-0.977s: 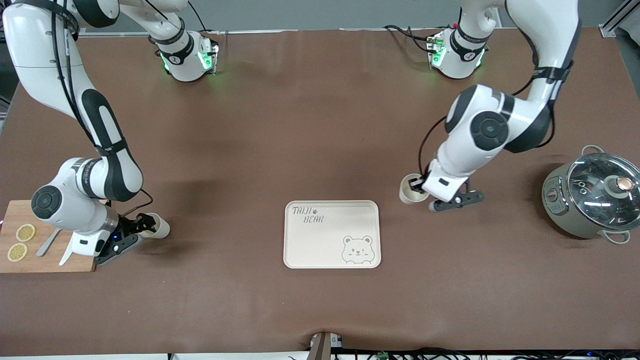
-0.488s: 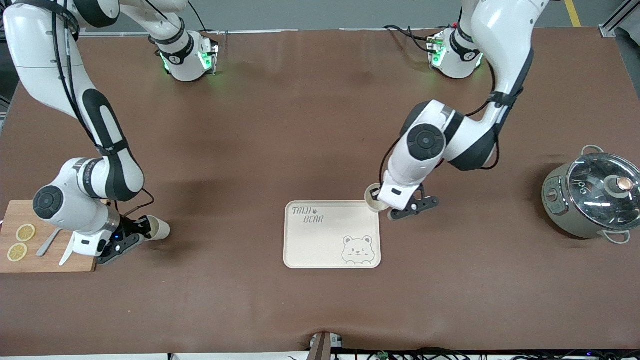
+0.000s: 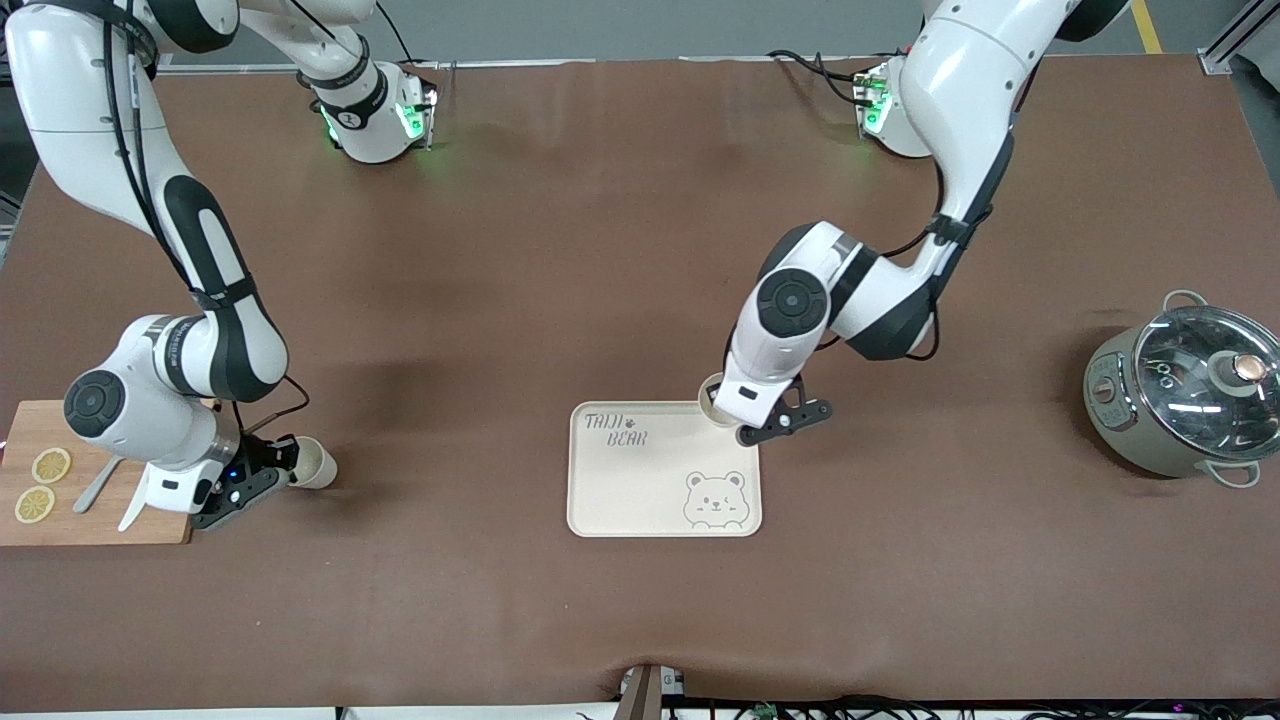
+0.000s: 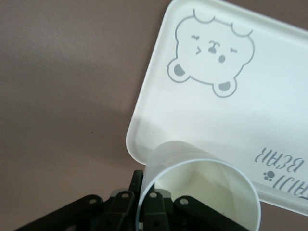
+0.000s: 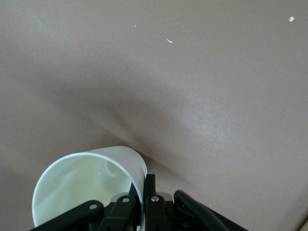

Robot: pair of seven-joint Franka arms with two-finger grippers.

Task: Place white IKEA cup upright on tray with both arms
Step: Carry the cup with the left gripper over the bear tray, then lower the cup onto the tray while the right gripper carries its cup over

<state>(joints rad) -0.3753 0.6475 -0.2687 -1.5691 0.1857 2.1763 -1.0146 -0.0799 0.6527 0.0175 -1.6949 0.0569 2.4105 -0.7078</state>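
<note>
1. The left gripper (image 3: 722,412) is above the tray (image 3: 640,500), over the corner farthest from the front camera at the left arm's end. Its fingers (image 4: 153,209) are clenched on the rim of a white cup (image 3: 712,400).
2. The front view shows only a sliver of this cup's rim past the wrist housing. The left wrist view shows part of the open mouth of this cup (image 4: 199,192), with 1 finger against the wall, and the tray (image 4: 269,115) below it, bearing the grey bear face (image 4: 211,53) and the "TAIJI BEAR" print (image 4: 284,171).
3. The right gripper (image 3: 283,466) is low at the counter (image 3: 560,260), beside the cutting board (image 3: 60,525). Its fingers (image 5: 150,204) grasp the rim of a second white cup (image 3: 312,464).
4. The front view shows the second cup lying tilted toward its side. The right wrist view shows its open mouth (image 5: 84,187) and bare counter (image 5: 202,86).
5. Only the front view shows the cutting board with 2 lemon slices (image 3: 42,483), and a lidded pot (image 3: 1185,395) at the left arm's end.
</note>
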